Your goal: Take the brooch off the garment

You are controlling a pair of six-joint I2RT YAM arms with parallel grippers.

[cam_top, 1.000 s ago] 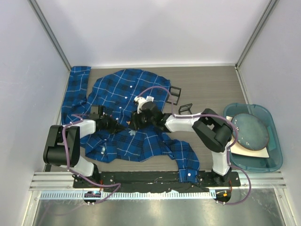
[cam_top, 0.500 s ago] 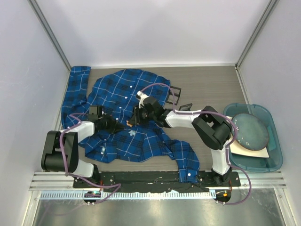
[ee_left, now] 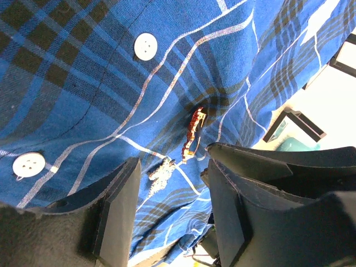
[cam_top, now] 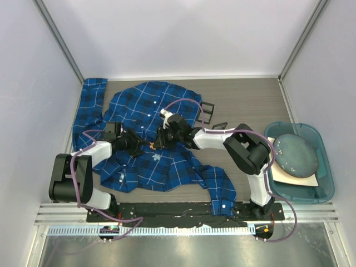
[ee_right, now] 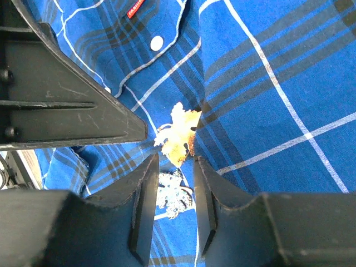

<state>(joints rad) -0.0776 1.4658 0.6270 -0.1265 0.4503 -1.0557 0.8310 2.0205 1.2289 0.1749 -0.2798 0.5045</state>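
Note:
The garment, a blue and navy plaid shirt with white buttons, lies spread on the table. A gold leaf-shaped brooch is pinned on it, between the two grippers. A silvery sparkly ornament lies on the cloth right beside it. My left gripper is open, its fingertips just short of the brooch. My right gripper faces it from the other side. It is open, its fingers a narrow gap apart, with the brooch just past the tips.
Two small black frames stand on the table behind the right arm. A teal bin at the right holds a dark round disc and a tan card. One shirt sleeve trails toward the near edge.
My left gripper has opened from nearly shut. The right gripper's jaws have narrowed a little, and it has edged left toward the brooch.

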